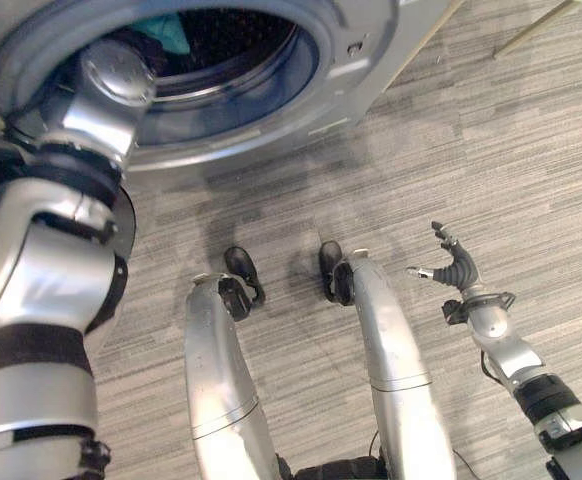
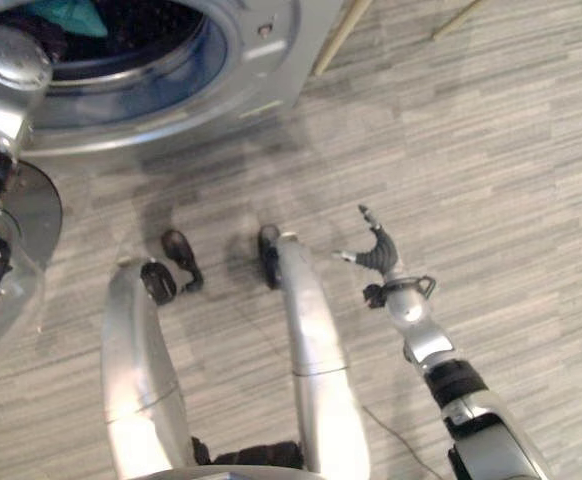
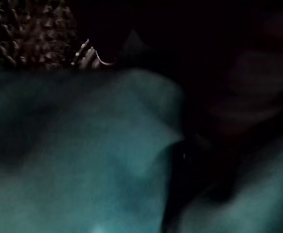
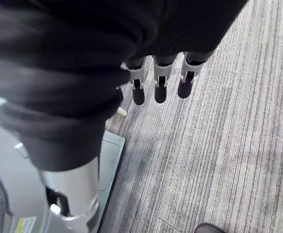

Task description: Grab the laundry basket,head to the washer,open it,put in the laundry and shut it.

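Left eye view places our largest item, the washer (image 1: 271, 90), door open, with our left arm reaching into the drum; the left hand is hidden inside, so we cannot tell its finger state. Teal laundry (image 1: 166, 35) lies in the drum. We judge loading is underway: push cloth deep, clear of the rim. Left wrist view alone shows the teal folds up close. Our right hand (image 1: 456, 265) hangs over the carpet (image 1: 491, 150), fingers apart, empty.

Grey striped carpet floor (image 1: 491, 150), pale wooden legs (image 2: 343, 35) leaning beside it.
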